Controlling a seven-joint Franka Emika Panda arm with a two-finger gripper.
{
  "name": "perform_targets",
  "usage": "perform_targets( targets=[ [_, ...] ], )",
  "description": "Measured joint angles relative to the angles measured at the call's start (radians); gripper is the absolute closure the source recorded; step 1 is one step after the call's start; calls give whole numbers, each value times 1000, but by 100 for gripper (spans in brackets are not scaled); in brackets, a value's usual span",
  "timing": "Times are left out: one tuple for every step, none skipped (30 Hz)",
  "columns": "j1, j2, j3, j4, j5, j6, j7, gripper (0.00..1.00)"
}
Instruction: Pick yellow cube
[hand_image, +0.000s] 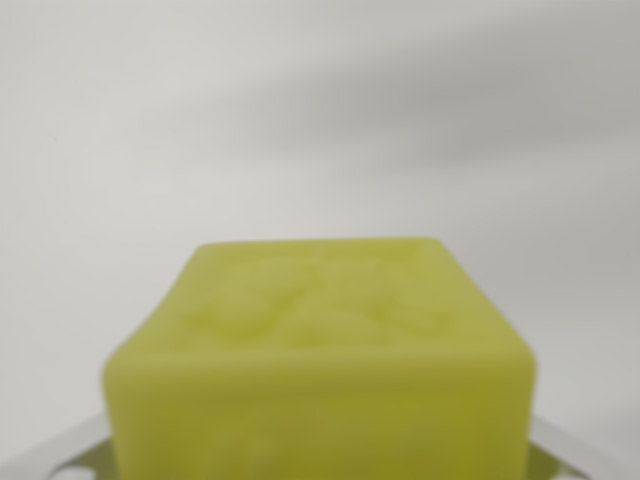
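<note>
The yellow cube (320, 360) fills the lower middle of the wrist view, very close and blurred, with a raised pattern on its top face. My gripper (320, 462) sits around it. A pale grey finger (55, 455) shows at the bottom left and another finger (580, 452) at the bottom right. Each one meets a side of the cube, so the gripper is shut on it. The fingertips and the cube's underside are out of sight.
Behind the cube lies a plain white surface (320, 120) crossed by soft grey shadows in the upper right. No other objects are in view.
</note>
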Motion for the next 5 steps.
perform_targets(
  targets=[
    [0,0,0,0,0,0,0,100],
    [0,0,0,0,0,0,0,100],
    [0,0,0,0,0,0,0,100],
    [0,0,0,0,0,0,0,100],
    [0,0,0,0,0,0,0,100]
  ],
)
